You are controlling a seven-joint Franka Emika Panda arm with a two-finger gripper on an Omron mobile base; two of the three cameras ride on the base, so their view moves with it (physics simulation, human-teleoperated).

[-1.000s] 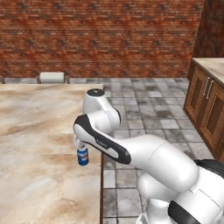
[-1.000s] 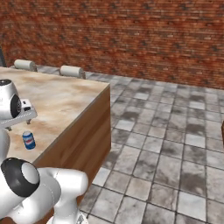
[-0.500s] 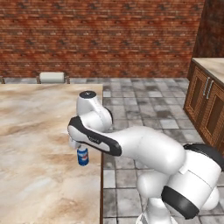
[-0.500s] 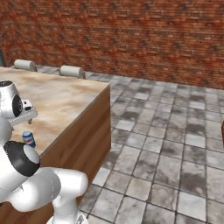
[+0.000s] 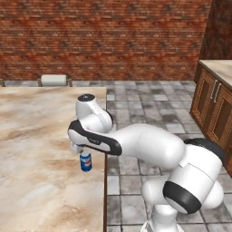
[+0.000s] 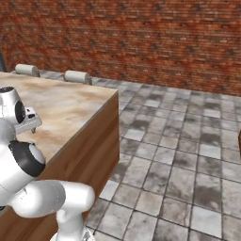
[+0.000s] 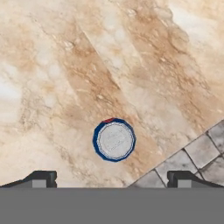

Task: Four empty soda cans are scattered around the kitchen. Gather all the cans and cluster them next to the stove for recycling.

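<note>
You have one soda can (image 5: 85, 161): blue body, white band, a trace of red, silver top ringed in blue from above (image 7: 113, 140). Your table (image 5: 31, 131): beige marble veined in tan and rust, with brown wood side panels (image 6: 89, 146). Your floor (image 5: 149, 97): grey mottled stone tiles, dark grout. Wall (image 5: 104, 36): red-brown brick. Cabinet (image 5: 213, 106): brown wood, silver handles. Fingers (image 7: 41, 178): dark grey.
</note>
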